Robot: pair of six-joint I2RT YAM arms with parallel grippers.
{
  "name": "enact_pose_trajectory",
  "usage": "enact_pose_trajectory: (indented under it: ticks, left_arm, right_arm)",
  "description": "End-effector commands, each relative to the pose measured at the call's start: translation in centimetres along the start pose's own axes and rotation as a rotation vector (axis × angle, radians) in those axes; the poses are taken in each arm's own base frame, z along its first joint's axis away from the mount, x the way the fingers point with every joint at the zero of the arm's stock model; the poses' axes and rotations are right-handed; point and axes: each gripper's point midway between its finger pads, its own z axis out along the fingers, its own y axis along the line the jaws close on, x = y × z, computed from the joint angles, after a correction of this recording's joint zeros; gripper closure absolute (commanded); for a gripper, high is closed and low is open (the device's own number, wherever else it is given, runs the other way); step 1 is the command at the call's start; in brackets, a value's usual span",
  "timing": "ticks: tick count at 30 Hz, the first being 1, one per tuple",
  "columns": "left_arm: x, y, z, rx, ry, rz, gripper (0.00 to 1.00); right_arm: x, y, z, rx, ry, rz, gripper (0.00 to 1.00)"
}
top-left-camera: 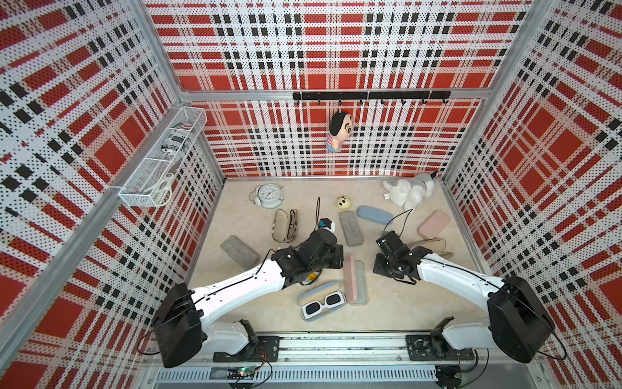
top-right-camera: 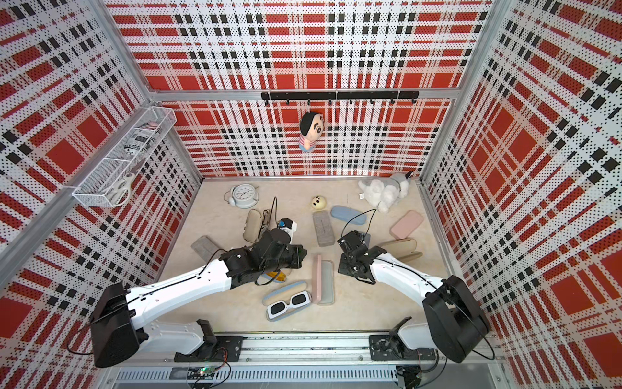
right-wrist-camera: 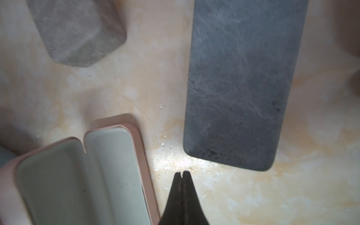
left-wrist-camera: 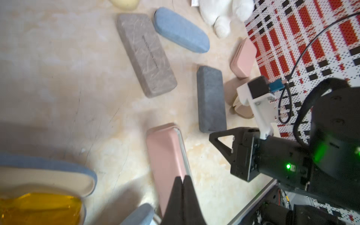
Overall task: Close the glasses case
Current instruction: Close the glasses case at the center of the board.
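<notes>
In a top view the pink glasses case [top-left-camera: 351,283] lies open between my two wrists. From the left wrist, my left gripper [left-wrist-camera: 183,178] is pressed together, empty, tips at the case's raised lid; contact I cannot tell. From the right wrist, my right gripper [right-wrist-camera: 182,173] is likewise pressed together, empty, just beside the case's pale lining.

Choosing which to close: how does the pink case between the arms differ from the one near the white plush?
The nearer pink case lies open, its pale green lining showing; the farther pink case is shut. The nearer pink case runs front to back; the farther pink case lies slanted. Both are pink with rounded corners.
</notes>
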Motion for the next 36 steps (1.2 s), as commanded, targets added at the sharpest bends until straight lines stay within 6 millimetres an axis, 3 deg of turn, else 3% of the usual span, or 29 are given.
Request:
enact_pose_trajectory:
  ticks: [1,8,14,36]
  left_arm:
    - [1.3,-0.1,-0.2,-0.009,0.007,-0.031,1.00]
    - [5.1,-1.3,1.8,-0.032,0.096,0.015,1.00]
    - [6.6,-0.3,2.5,-0.097,0.127,0.017,1.00]
    - [8.7,-1.4,5.9,-0.109,0.184,0.051,1.00]
  right_arm:
    - [0.1,0.8,0.0,-0.058,-0.017,0.026,0.97]
    - [1.4,0.3,1.2,-0.069,0.012,0.036,0.97]
    - [2.2,0.5,2.0,-0.105,0.035,0.041,0.96]
    - [3.5,1.0,3.6,-0.117,0.101,0.010,0.95]
